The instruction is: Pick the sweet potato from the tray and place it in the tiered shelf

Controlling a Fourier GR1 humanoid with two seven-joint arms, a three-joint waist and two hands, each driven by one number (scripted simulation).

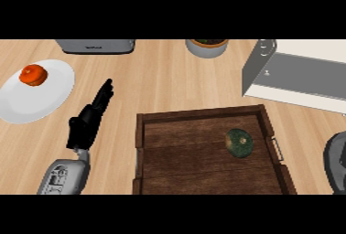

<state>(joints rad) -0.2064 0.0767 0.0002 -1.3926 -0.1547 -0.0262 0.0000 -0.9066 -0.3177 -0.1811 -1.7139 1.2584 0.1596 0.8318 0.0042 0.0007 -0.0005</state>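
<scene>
White plate [27,105] at far left with an orange-red fruit [33,75] on it. Left hand [89,122] beside plate, fingers straight, released, holding nothing. Dark wooden tray [145,137] centre; greenish round item, presumably the sweet potato [238,142], lies in its right half. Grey tiered shelf [260,68] upper right. Right arm only partly visible at right edge, fingers can't tell.
</scene>
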